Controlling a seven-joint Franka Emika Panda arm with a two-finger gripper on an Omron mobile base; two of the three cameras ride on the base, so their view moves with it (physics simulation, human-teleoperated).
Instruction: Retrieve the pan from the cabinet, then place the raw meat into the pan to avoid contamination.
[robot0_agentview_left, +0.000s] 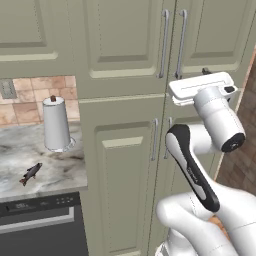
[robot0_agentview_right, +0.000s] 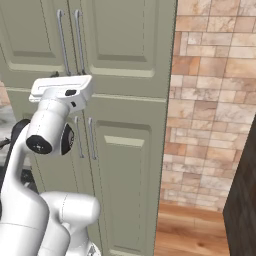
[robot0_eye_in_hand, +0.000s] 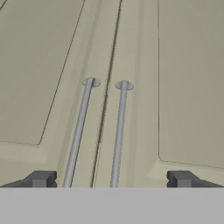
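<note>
I'm at the open-the-door step: two-finger gripper (robot0_eye_in_hand: 109, 179) spread wide and empty, facing the tall sage-green cabinet (robot0_eye_in_hand: 183, 87); next I centre on one silver bar handle (robot0_eye_in_hand: 119, 131) and clamp.

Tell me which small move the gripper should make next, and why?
Probably ease forward and line up on one bar handle. The cabinet doors are shut, and the open gripper faces both handles without touching either.
</note>
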